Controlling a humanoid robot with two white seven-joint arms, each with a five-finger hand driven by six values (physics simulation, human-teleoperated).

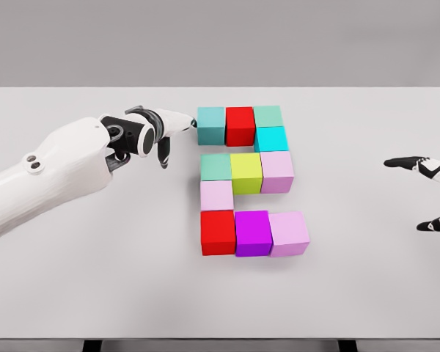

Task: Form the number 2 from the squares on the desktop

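On the white counter [95,293] the coloured cubes already sit in a pretty convincing 2; top row is a teal cube [211,125], a red cube [240,125] and a grey-green cube [268,116], with a cyan cube [270,138] tucked just below that last one; the middle row runs green cube [215,167], yellow-green cube [246,172], pale pink cube [277,171]; a second pale pink cube [216,195] drops down the left side; the bottom row is another red cube [218,232], a magenta cube [253,233] and a lilac cube [289,233].

The bit that matters: the left hand [155,133] sits right at the left face of the teal cube, one fingertip touching or near enough touching its upper left edge; so the cube lies directly to the hand's right, and any nudge would push along the top row toward the red cube. Its fingers are loosely spread, one pointing at the cube and another hanging down; it holds nothing.

The right hand [433,194] is at the far right edge, fingers apart, empty, well away from the blocks; the left is clearly nearer.

My guess is that the job is basically done, just final squaring up; the top row looks a bit uneven, so a push that's too hard could knock the red cube out of line.
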